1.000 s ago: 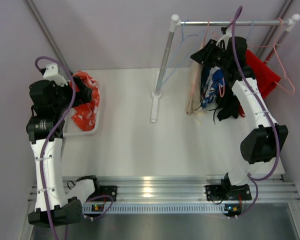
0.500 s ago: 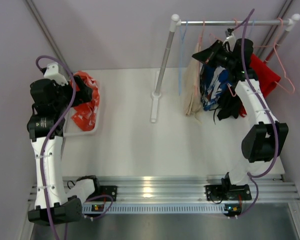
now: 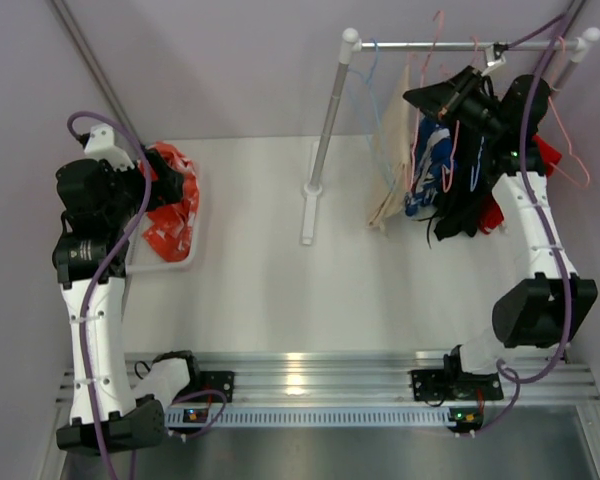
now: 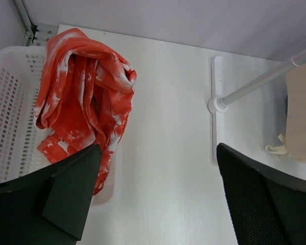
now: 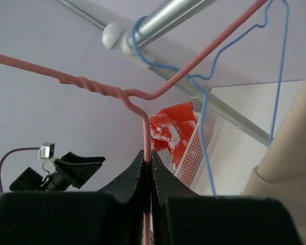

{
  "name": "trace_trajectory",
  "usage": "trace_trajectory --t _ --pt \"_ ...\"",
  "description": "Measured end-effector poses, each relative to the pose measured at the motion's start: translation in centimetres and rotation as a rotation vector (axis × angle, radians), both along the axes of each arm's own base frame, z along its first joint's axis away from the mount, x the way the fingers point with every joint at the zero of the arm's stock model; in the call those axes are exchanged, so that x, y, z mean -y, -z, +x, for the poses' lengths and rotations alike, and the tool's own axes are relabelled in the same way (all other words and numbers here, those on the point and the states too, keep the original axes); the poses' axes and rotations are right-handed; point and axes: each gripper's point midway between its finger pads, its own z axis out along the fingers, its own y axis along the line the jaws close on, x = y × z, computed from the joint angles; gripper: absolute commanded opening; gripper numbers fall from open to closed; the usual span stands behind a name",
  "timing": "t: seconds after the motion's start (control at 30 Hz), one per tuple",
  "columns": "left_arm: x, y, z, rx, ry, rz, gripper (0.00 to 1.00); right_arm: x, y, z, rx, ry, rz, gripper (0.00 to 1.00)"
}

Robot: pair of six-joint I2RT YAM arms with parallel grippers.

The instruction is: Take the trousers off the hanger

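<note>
Four pairs hang from the rail (image 3: 460, 45) in my top view: beige trousers (image 3: 392, 195), blue patterned trousers (image 3: 427, 165), black trousers (image 3: 458, 215) and red trousers (image 3: 548, 157). My right gripper (image 3: 420, 98) is up among them, just under the rail.

— And the left side?

— My left gripper (image 3: 152, 188) hovers over the white basket (image 3: 192, 255), where the orange-red trousers (image 3: 170, 210) lie draped across the rim.

— What does the left wrist camera give you?

— The left gripper (image 4: 158, 153) is spread wide with nothing between its fingers (image 4: 66, 199). Below it the orange-red trousers (image 4: 84, 97) lie in the basket (image 4: 10, 117).

— Right wrist?

— The right gripper (image 5: 147, 166) is clenched on the wire of a pink hanger (image 5: 143, 97), just below its twisted neck. A blue hanger (image 5: 204, 102) hooks over the rail (image 5: 168, 18), and the beige trousers (image 5: 290, 163) fill the right edge. I cannot tell whether the pink hook sits on the rail.
</note>
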Motion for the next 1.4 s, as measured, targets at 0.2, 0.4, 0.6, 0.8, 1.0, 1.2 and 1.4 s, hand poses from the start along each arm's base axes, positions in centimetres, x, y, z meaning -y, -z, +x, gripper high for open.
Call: trace_trajectory --t 0.2,0.4,0.6,0.8,1.0,1.2,1.4 --pt "-0.1 -0.1 -0.1 0.007 0.004 0.017 0.99 0.4 -2.7 -6.2 0.065 -0.020 0.006 0.00" --pt "-0.1 -0.5 -0.5 0.022 0.008 0.037 0.99 0.3 -1.6 -11.9 0.044 -0.070 -0.007 0.00" --pt "0.1 -1.3 -1.8 0.059 0.009 0.046 0.99 0.8 0.6 -17.1 -0.025 -0.137 -0.029 0.00" --pt "0.2 -1.2 -2.9 0.074 0.012 0.062 0.99 -0.1 2.7 -22.7 -0.063 -0.299 -0.066 0.00" --pt "0.2 -0.6 -3.6 0.076 0.012 0.079 0.99 -0.8 4.5 -26.5 -0.116 -0.466 -0.068 0.00" --pt "0.0 0.2 -4.1 0.066 0.003 0.090 0.99 -2.6 6.0 -29.6 -0.151 -0.619 -0.065 0.00" --pt "0.0 1.4 -4.4 0.040 -0.002 0.089 0.99 -6.7 5.9 -36.1 -0.094 -0.939 -0.113 0.00"
